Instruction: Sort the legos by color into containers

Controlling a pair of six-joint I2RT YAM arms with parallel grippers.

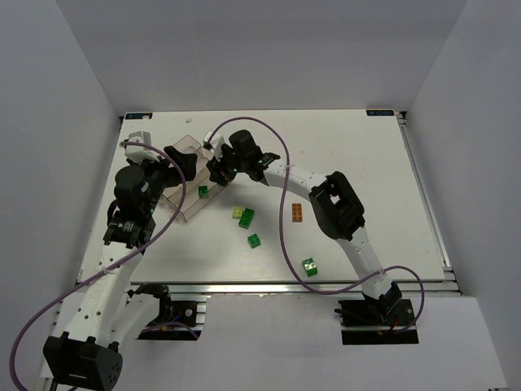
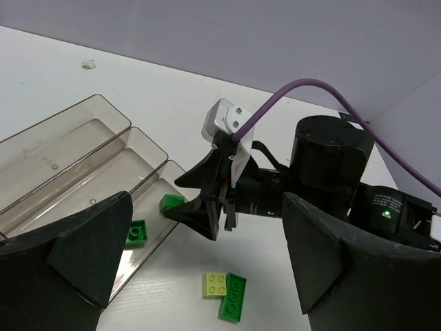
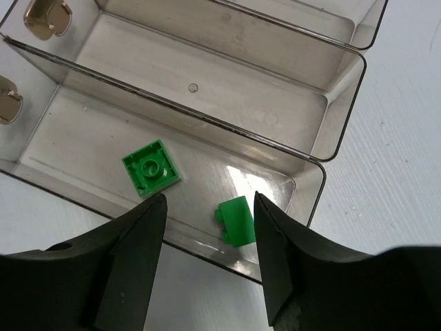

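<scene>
The clear smoky tray (image 1: 175, 198) lies at the back left. My right gripper (image 1: 218, 173) hangs open over its nearest compartment (image 3: 83, 148). In the right wrist view a green brick on its side (image 3: 236, 221) lies on the tray floor between the fingers, close to the right finger (image 3: 289, 255), with a flat upturned green brick (image 3: 151, 167) beside it. My left gripper (image 1: 183, 163) is open and empty above the tray, facing the right gripper (image 2: 213, 200). A lime brick (image 2: 214, 283) and a green brick (image 2: 233, 296) lie touching on the table.
More loose bricks lie on the white table: a small green one (image 1: 254, 240), an orange one (image 1: 298, 213) and a green one with eyes (image 1: 309, 266). The tray's two far compartments (image 3: 227, 41) hold no bricks. A purple cable (image 1: 281, 187) loops over the right arm.
</scene>
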